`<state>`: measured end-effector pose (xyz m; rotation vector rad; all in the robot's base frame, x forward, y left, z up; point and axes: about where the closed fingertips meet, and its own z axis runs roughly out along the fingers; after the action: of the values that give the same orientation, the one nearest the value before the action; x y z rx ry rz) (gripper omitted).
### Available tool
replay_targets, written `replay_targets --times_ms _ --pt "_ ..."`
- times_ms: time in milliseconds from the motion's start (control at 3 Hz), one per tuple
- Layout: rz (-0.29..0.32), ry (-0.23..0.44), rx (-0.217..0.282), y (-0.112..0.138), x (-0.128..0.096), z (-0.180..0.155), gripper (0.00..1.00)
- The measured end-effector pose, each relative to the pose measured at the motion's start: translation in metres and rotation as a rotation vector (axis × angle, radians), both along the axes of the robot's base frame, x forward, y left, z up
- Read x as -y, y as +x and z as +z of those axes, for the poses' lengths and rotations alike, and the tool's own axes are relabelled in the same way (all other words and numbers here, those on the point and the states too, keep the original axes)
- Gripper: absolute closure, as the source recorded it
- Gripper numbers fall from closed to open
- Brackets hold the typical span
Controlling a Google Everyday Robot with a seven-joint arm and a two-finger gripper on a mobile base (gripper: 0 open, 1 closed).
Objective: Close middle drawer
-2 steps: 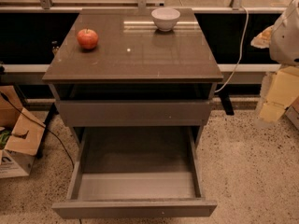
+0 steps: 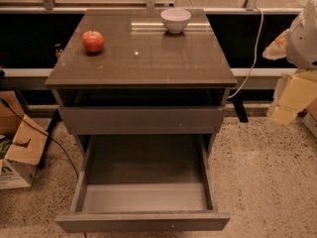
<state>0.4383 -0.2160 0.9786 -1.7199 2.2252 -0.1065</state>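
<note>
The gripper has closed a little since the prev frame. The middle drawer (image 2: 143,198) is pulled fully out toward me at the bottom of the view, and the gripper (image 2: 285,108) hangs off to the right of the cabinet, well apart from it and approx level with the top tier. It's still mostly spread.

Surface first: the cabinet top (image 2: 148,63) is a glossy grey-brown slab w/ streaky light reflections. A red apple (image 2: 93,41) sits at its back-left and a small white bowl (image 2: 175,20) at the back edge, right of centre. The two are well apart.

Room: speckled terrazzo floor (image 2: 267,182), a torn cardboard box (image 2: 20,148) at the left w/ a black cable (image 2: 62,152) trailing beside it, and a white cable (image 2: 256,48) dropping behind the cabinet's right side. Dark panels and pale rails run along the back.

Materials: drawer fronts are flat, matte and handleless. The top drawer front (image 2: 143,120) sits nearly flush, w/ a dark gap above it. The open drawer is a deep rectangular box, paler grey inside, nothing in it. The arm (image 2: 303,33) is rounded white shell and the gripper end is blocky pale yellow.
</note>
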Motion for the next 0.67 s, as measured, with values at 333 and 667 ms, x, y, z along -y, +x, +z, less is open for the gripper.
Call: replay_targets --times_ms 333,667 --pt "0.009 0.056 -0.023 -0.009 -0.007 -0.025 0.41" --pt "0.024 0.147 -0.053 -0.024 -0.026 -0.061 0.64"
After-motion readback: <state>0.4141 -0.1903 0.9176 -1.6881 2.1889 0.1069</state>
